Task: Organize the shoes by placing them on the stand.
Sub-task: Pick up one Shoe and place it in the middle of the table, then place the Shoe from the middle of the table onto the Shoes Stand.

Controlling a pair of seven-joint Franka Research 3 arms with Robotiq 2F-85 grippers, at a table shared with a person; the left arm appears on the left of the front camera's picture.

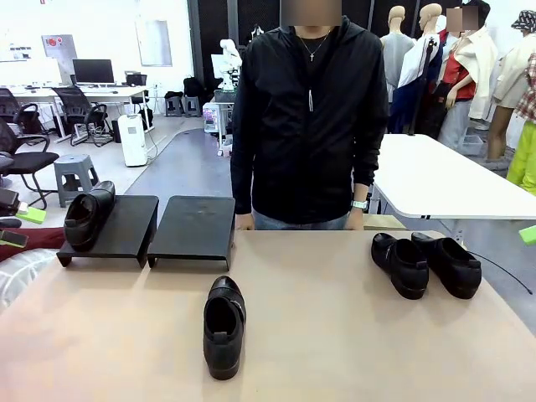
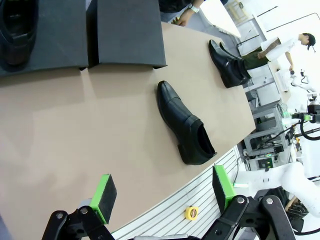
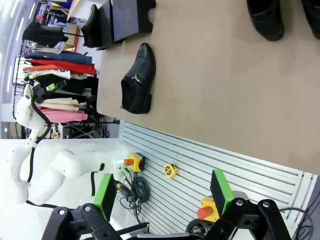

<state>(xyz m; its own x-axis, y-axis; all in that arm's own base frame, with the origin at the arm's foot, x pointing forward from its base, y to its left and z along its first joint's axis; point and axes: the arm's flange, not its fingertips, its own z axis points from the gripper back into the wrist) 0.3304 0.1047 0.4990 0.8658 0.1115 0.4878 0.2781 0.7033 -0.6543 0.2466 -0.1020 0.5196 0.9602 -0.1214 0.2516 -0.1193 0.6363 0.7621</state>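
Front view: fixed, low at the tabletop's point(image 1: 352, 335) near edge, facing the person point(image 1: 308, 117) across it. Left wrist view: high over near edge, angled down across the tabletop. Right wrist view: rolled sideways, above near edge. All share the middle loafer point(image 1: 224, 327).

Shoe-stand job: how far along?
Done: one shoe on the left stand. In hand: nothing, left gripper and right gripper both open. Left: the middle shoe and the two shoes at the table's right, all off the stands.

Black loafer point(image 2: 186, 125) beyond parted hand point(image 2: 162, 187)
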